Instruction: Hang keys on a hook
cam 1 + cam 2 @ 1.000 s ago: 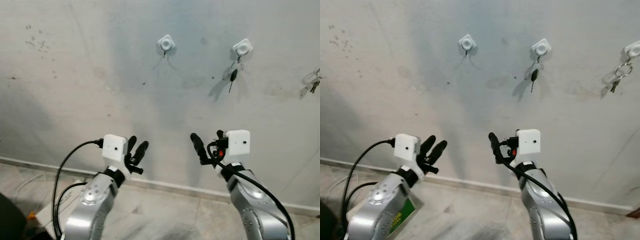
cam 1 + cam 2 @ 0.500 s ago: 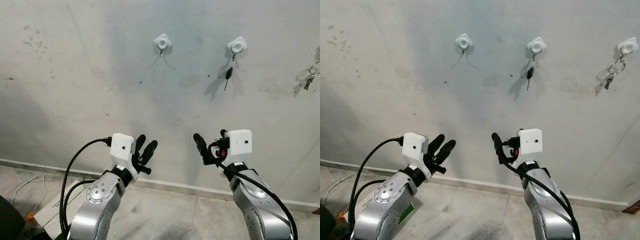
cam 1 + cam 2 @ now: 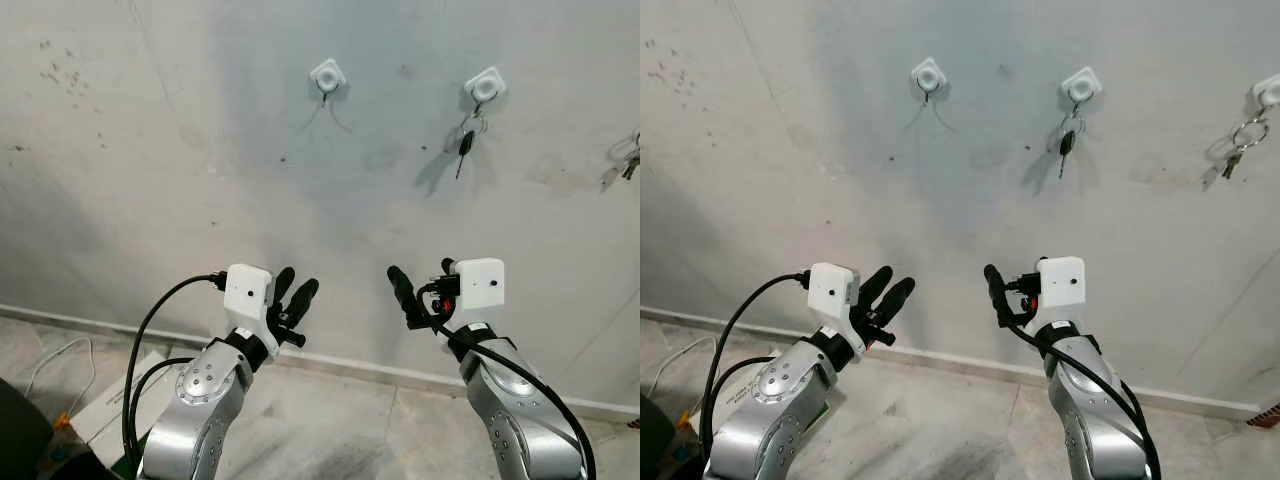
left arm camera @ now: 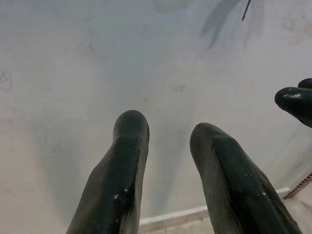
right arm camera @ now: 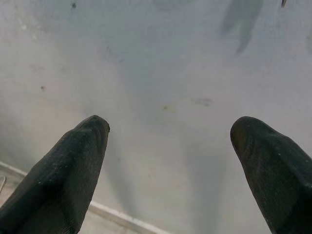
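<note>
keys (image 3: 465,146) on mid hook (image 3: 485,87), L hook (image 3: 327,74) bare

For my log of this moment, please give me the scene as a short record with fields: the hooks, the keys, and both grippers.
wall: grey, stained
left hook: white, nothing hangs on it
middle hook: white, holds a black-headed key on a ring
right hook: white, at the picture's edge, holds a bunch of keys
left gripper: raised before the wall below the hooks, open, holds nothing
right gripper: raised before the wall below the hooks, open wide, holds nothing
floor: tiles, a white cable at the left
</note>
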